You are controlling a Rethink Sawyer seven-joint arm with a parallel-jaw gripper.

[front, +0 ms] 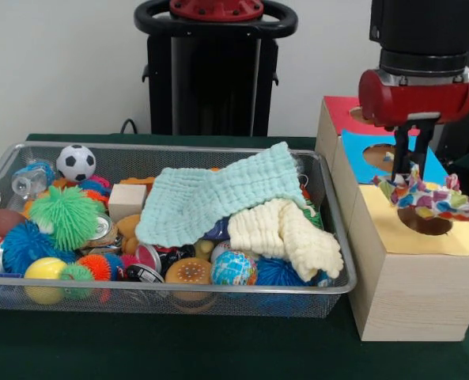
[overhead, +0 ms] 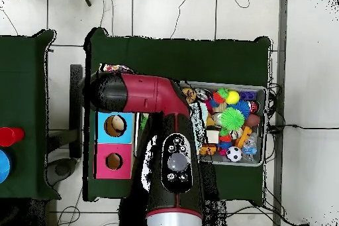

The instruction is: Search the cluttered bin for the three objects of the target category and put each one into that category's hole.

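My gripper (front: 403,172) hangs at the right over the nearest wooden box, the one with a yellow top (front: 408,277). It is shut on a knotted white cloth bundle with coloured polka dots (front: 436,202), which hangs just above that box's round hole (front: 425,224). The wire mesh bin (front: 179,290) stands to the left of the boxes, full of toys; it also shows in the overhead view (overhead: 265,125). No other polka-dot bundle shows in the bin. In the overhead view my arm (overhead: 159,104) hides the gripper and the yellow box.
A mint waffle cloth (front: 218,198) and a cream one (front: 285,229) lie over the bin's right half. Spiky balls, a soccer ball (front: 76,161) and a wooden cube (front: 126,199) fill the left. Behind the yellow box stand a blue-topped box (front: 359,158) and a red-topped one (front: 341,111).
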